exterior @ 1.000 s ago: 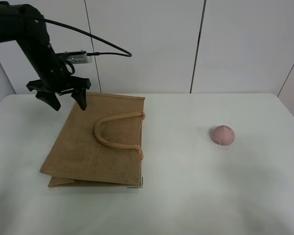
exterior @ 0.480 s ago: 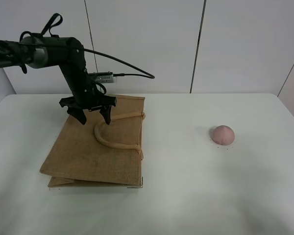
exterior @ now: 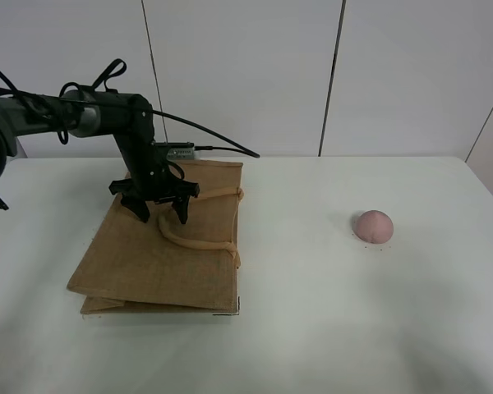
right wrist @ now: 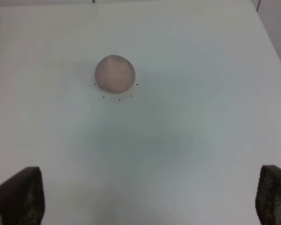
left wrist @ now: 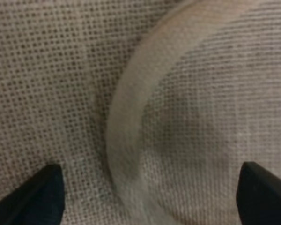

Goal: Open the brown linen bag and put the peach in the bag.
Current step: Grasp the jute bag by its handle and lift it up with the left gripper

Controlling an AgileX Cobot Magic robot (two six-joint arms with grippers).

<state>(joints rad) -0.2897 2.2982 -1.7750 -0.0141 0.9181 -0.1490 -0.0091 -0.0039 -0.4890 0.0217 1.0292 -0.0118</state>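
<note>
I see the bag [exterior: 148, 258] lying flat on the worktop [exterior: 312, 328], the peach [exterior: 373, 225] well to its right, my left fingers [left wrist: 40, 192] spread astride the bag's handle [left wrist: 126, 117], my right fingers [right wrist: 18, 194] spread, clear of the peach.

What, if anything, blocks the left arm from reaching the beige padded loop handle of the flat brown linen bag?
Probably nothing: its open end effector hangs above the beige padded loop handle, which lies exposed atop the brown linen bag.
</note>
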